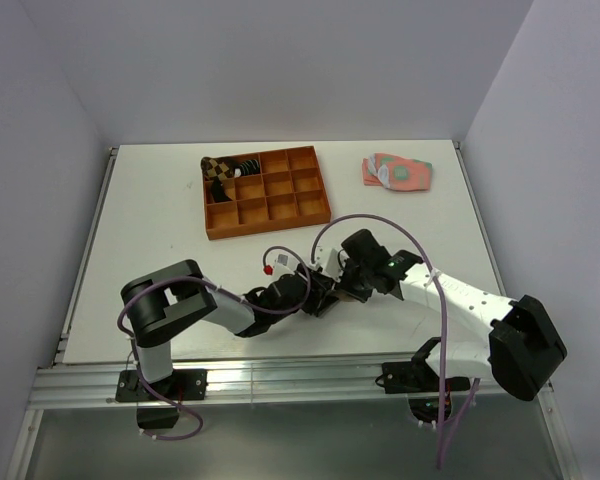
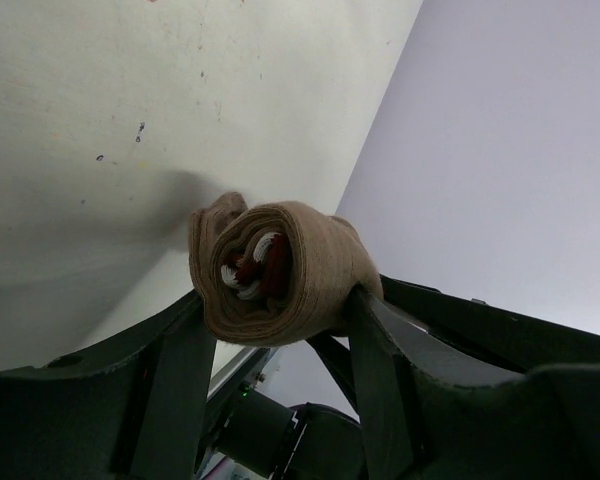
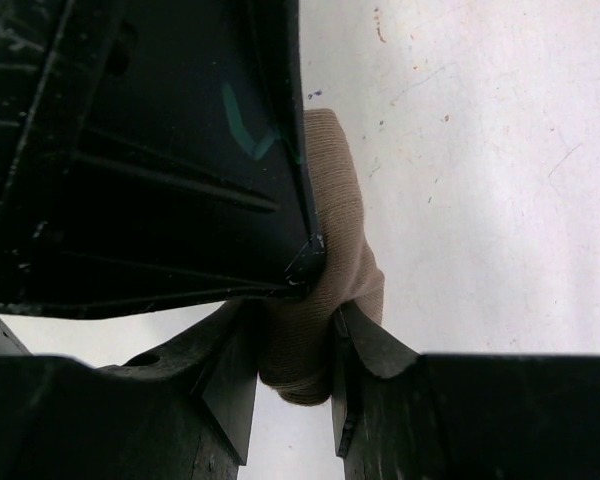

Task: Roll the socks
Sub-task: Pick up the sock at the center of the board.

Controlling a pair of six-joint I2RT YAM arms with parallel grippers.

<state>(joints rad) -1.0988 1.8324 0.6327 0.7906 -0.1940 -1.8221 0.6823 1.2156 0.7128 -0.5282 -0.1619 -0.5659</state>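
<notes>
The tan-brown sock (image 2: 315,270) is wound into a roll, its maroon-and-white cuff (image 2: 252,265) at the centre. My left gripper (image 2: 280,315) is shut on the roll, one finger on each side. My right gripper (image 3: 295,385) is shut on the same sock (image 3: 330,290) from the other side, close against the left gripper's finger (image 3: 140,150). In the top view both grippers, left (image 1: 323,293) and right (image 1: 344,287), meet near the table's front middle and hide the sock. The black striped sock (image 1: 244,167) lies in the tray's back row, second compartment from the left.
An orange compartment tray (image 1: 270,208) stands at the back middle, with a brown checkered rolled sock (image 1: 216,168) in its back-left corner. Flat pink-and-green socks (image 1: 397,171) lie at the back right. Purple cables loop over both arms.
</notes>
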